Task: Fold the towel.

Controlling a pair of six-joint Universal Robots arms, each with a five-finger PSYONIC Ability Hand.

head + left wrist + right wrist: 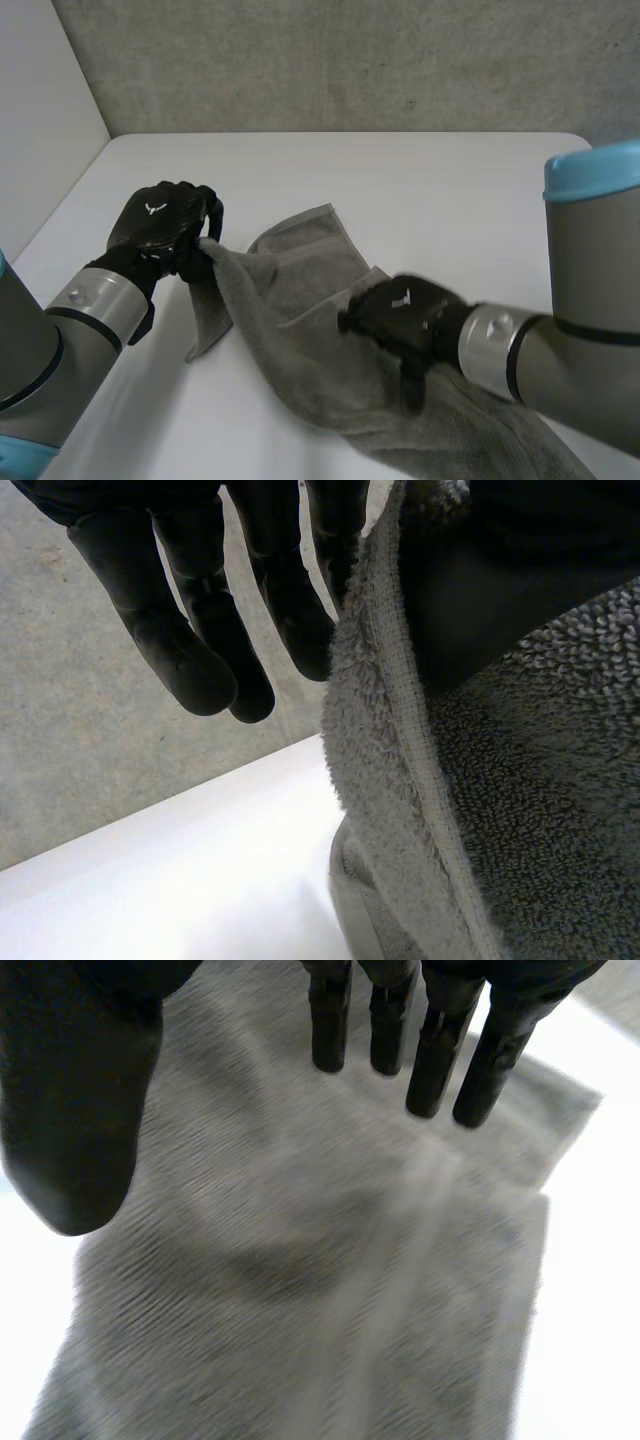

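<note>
Towel point(310, 300) lay crumpled on the table point(420, 190), its long axis slanting from the far end near the left hand point(160, 225) down toward the near edge under the right arm. The left hand pinched a raised edge at that far-left end, the hem caught beside its fingers point(190, 650), a flap hanging below. The right hand point(405, 310) sat over the towel's middle, its fingers point(430, 1060) straight and spread, holding nothing. Judged from this, the fold turned on the left hand: its held end lay well left of the right hand and would carry across toward it.
</note>
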